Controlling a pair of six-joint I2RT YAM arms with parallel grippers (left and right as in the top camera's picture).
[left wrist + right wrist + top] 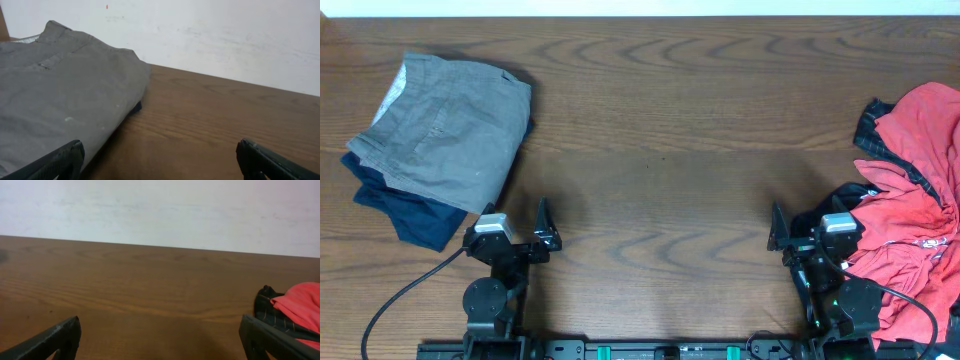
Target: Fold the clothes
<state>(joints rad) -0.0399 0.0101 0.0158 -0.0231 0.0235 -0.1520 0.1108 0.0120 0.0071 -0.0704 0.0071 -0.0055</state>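
Observation:
Folded grey shorts [445, 125] lie at the table's far left, on top of folded dark navy shorts [405, 210]. In the left wrist view the grey shorts [55, 95] fill the left side. A loose heap of red clothes [920, 215] with a black garment [880, 140] lies at the right edge; it also shows in the right wrist view [300, 307]. My left gripper [517, 232] is open and empty, just right of the folded stack [160, 160]. My right gripper [807, 230] is open and empty, beside the red heap [160, 337].
The brown wooden table [660, 150] spans the view, with bare wood between the two piles. A white wall [160, 210] stands behind the far edge. Cables run from both grippers toward the front edge.

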